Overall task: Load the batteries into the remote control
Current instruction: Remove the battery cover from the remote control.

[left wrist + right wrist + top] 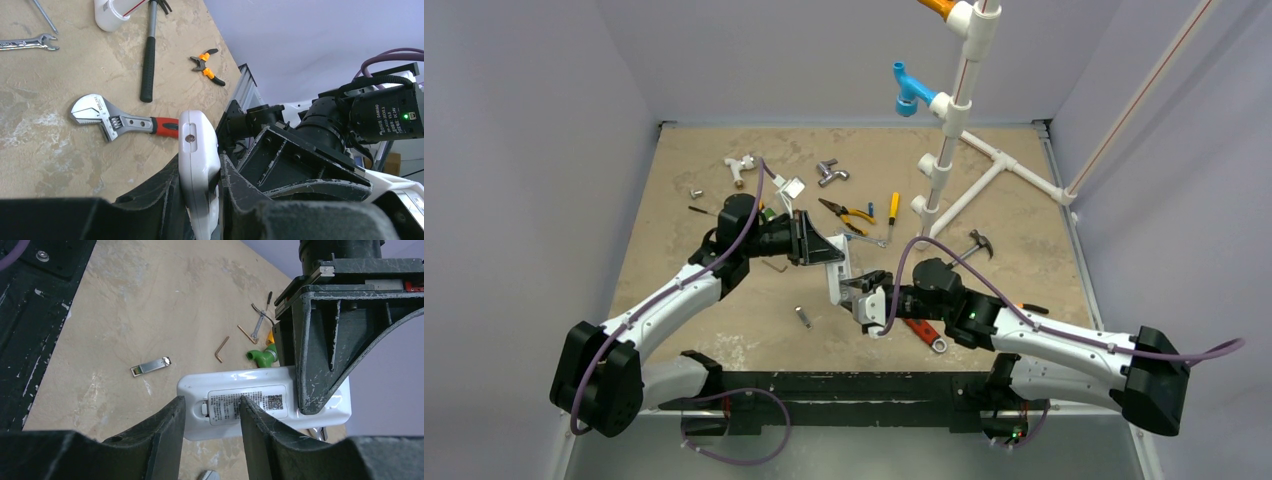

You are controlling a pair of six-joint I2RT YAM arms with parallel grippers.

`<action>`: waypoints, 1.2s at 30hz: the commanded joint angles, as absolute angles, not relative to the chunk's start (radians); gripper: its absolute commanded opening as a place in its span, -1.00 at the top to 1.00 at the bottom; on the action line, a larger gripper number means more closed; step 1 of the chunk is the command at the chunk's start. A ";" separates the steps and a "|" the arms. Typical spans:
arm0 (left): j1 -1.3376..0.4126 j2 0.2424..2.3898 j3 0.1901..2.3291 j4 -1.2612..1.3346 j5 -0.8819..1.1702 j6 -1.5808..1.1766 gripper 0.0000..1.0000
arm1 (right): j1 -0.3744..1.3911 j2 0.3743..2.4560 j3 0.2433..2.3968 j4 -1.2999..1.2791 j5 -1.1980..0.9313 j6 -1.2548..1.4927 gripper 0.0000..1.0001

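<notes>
Above the table, the left gripper clamps the white remote control by one end. The right gripper, half spread, straddles its labelled back cover. Whether the two touch is unclear. A red-handled wrench lies below.

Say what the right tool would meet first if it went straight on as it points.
The small white rectangular plastic remote control, its labelled back facing it; contact looks near, depth unclear.
</notes>
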State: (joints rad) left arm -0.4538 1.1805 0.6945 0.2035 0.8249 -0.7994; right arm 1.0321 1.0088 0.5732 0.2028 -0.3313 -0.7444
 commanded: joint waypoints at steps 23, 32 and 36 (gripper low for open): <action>-0.460 1.161 0.736 0.234 0.865 -0.795 1.00 | 1.031 0.973 0.563 0.247 -0.289 -0.803 0.17; -0.460 1.160 0.733 0.249 0.866 -0.805 1.00 | 1.031 0.998 0.569 0.261 -0.281 -0.807 0.17; -0.460 1.160 0.732 0.254 0.870 -0.808 1.00 | 1.031 1.003 0.574 0.253 -0.272 -0.818 0.17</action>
